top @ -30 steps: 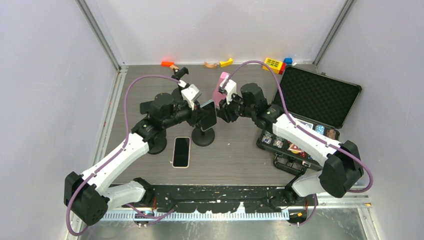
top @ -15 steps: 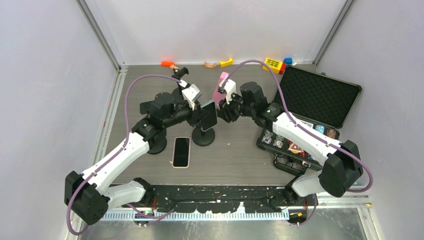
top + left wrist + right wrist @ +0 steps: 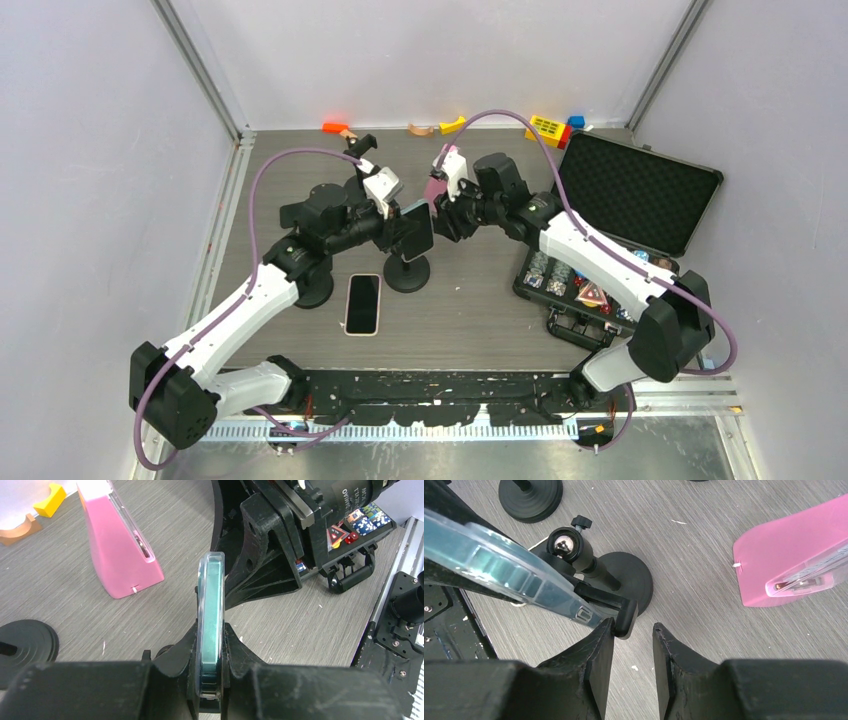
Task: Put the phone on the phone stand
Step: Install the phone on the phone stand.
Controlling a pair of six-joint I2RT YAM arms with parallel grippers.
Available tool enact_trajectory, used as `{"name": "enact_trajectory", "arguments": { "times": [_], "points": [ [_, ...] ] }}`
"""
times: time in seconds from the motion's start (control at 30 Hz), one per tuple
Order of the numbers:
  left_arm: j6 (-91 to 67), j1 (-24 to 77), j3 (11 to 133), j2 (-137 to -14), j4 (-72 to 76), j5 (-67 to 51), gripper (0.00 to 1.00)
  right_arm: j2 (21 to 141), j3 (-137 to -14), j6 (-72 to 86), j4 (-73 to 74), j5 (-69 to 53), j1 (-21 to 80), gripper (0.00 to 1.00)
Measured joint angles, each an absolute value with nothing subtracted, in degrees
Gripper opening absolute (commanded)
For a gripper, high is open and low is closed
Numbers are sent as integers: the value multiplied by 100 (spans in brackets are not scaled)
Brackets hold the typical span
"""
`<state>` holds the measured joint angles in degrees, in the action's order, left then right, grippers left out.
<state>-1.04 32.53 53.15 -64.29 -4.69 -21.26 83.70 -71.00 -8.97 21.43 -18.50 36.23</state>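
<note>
My left gripper (image 3: pixel 398 228) is shut on a teal phone in a clear case (image 3: pixel 417 229), held on edge over the black phone stand (image 3: pixel 406 272). In the left wrist view the phone (image 3: pixel 210 620) stands edge-on between my fingers (image 3: pixel 175 650). In the right wrist view the phone (image 3: pixel 509 565) lies against the stand's clamp arm (image 3: pixel 624 612), above the ball joint (image 3: pixel 562 543) and round base (image 3: pixel 629 577). My right gripper (image 3: pixel 631 630) is open, its left fingertip touching the clamp arm's end; in the top view it (image 3: pixel 447 215) is just right of the phone.
A second phone (image 3: pixel 362 302) lies flat on the table near the front. A pink plastic object stands behind the stand. Another round black base (image 3: pixel 316 290) sits left. An open black case (image 3: pixel 620 215) with small items is at the right. Toy blocks (image 3: pixel 548 127) line the back wall.
My right arm has shifted a little to the left and back, but its fingertips have stayed in place. The left arm and phone have barely moved.
</note>
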Motion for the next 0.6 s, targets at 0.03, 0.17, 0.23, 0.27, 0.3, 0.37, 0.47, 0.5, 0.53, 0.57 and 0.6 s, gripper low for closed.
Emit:
{"name": "enact_trajectory", "arguments": {
  "times": [0.03,0.17,0.23,0.27,0.3,0.37,0.47,0.5,0.53,0.57,0.6],
  "points": [
    [-102,3251,5315,-6429,-469,-2126,0,8403,-7157,-895,2217,-1861,3621,39],
    [-99,3242,5321,-6429,-475,-2086,0,8440,-7330,-880,2571,-1973,3594,39],
    [-91,3170,5325,-6427,-489,-1885,0,8420,-7352,-899,2792,-1920,3540,39],
    [-91,3094,5325,-6427,-506,-1780,0,8418,-7341,-899,2864,-1887,3485,39],
    [-84,3022,5325,-6427,-521,-1664,0,8416,-7288,-895,2873,-1861,3441,39],
    [-78,2921,5325,-6427,-545,-1476,0,8399,-7124,-891,2862,-1831,3369,39],
    [-71,2891,5325,-6423,-567,-1367,0,8394,-6879,-886,2895,-1824,3336,39],
    [-67,2891,5325,-6423,-567,-1365,0,8394,-6847,-886,2919,-1826,3339,39],
    [-60,2891,5325,-6423,-567,-1367,0,8394,-6845,-888,2923,-1826,3341,39],
    [-60,2891,5325,-6423,-567,-1367,0,8394,-6845,-888,2906,-1828,3341,39],
    [-58,2891,5325,-6418,-567,-1369,0,8390,-6845,-888,2895,-1828,3343,39]
  ]
}}
